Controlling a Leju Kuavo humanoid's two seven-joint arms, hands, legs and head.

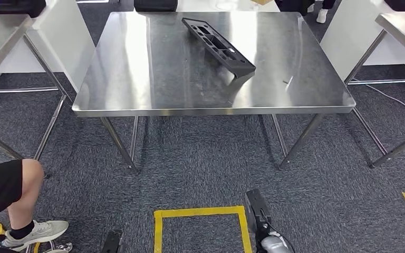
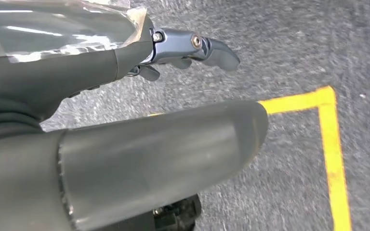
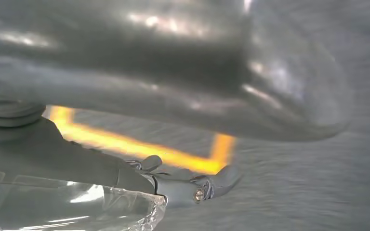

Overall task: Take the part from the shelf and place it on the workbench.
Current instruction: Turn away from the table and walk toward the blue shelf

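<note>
The black plastic part [image 1: 219,45], a long frame with cut-outs, lies slantwise on the steel workbench [image 1: 137,79], towards its far middle. Both my hands hang low over the carpet, well short of the bench. My right hand [image 1: 258,213] shows at the bottom edge of the head view, beside the yellow tape square [image 1: 200,213]. In the right wrist view the right hand [image 3: 192,185] holds nothing, its fingers [image 3: 221,180] apart from the thumb. My left hand [image 1: 112,242] is a dark tip at the bottom edge. The left hand [image 2: 188,50] is empty too, fingers stretched out.
A small metal piece [image 1: 288,81] lies near the bench's right front. More steel tables stand at the left [image 1: 0,37] and right [image 1: 401,26]. A person's bare leg and sneaker [image 1: 31,229] are at the lower left. Grey carpet lies between me and the bench.
</note>
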